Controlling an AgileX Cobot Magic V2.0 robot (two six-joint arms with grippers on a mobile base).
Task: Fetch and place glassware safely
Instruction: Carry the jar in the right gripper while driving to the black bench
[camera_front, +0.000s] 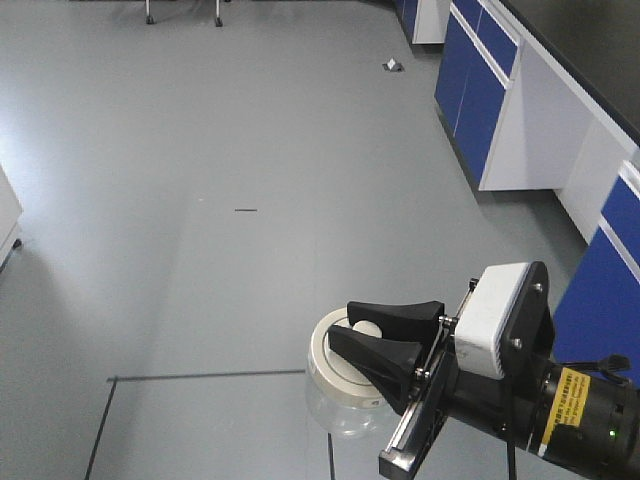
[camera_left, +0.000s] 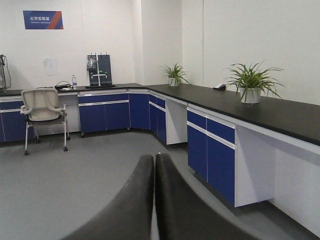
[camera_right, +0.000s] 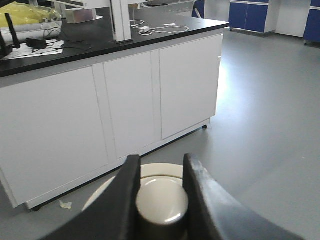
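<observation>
The glassware (camera_front: 334, 378) is a squat clear jar with a round off-white lid, held above the grey floor at the lower middle of the front view. My right gripper (camera_front: 345, 324) is shut on the lid's central knob (camera_right: 161, 201), with one black finger on each side of it. In the right wrist view the lid's rim (camera_right: 161, 170) shows beyond the knob, and the glass body is hidden below. My left gripper (camera_left: 154, 156) shows only in the left wrist view, its two fingers pressed together with nothing between them.
Blue-fronted cabinets (camera_front: 478, 92) under a black counter run along the right. A white island bench (camera_right: 125, 100) with cables on top stands close on the right gripper's side. A chair (camera_left: 44, 107) and potted plants (camera_left: 250, 82) are farther off. A small object (camera_front: 391, 66) lies on the floor.
</observation>
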